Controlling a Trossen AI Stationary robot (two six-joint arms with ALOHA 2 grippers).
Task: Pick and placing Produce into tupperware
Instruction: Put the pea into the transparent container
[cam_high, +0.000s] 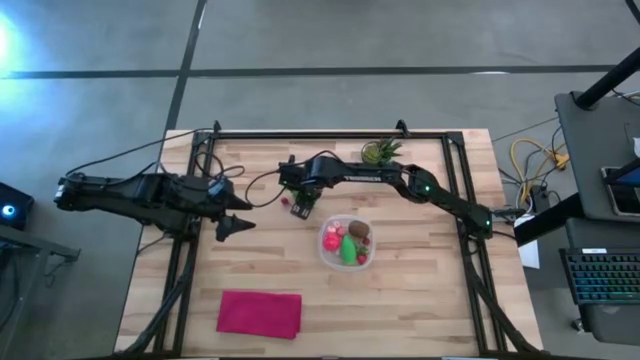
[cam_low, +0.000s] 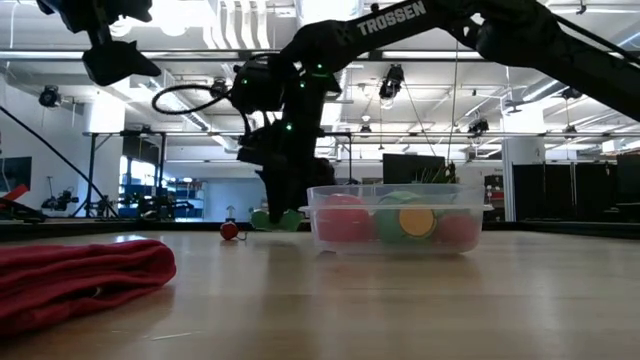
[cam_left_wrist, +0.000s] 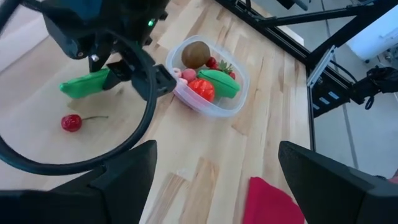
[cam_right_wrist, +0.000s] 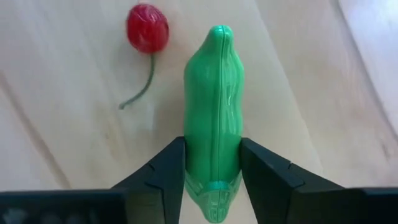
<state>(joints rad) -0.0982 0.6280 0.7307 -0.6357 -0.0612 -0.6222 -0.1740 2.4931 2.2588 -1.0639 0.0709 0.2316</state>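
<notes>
Right gripper (cam_right_wrist: 212, 171) low over the wooden worktop (cam_high: 420, 300), its jaws closed on the sides of a green oblong plastic pepper (cam_right_wrist: 213, 112) that lies just beside a small red cherry with a thin stem (cam_right_wrist: 148, 28). The clear roundish plastic container (cam_high: 328, 259), near the pepper, holds a brown round piece (cam_left_wrist: 196, 53) with green, red and pink pieces. Left gripper (cam_high: 243, 215) hangs apart, jaws wide. A folded magenta cloth (cam_high: 259, 313) lies at the worktop's near edge.
</notes>
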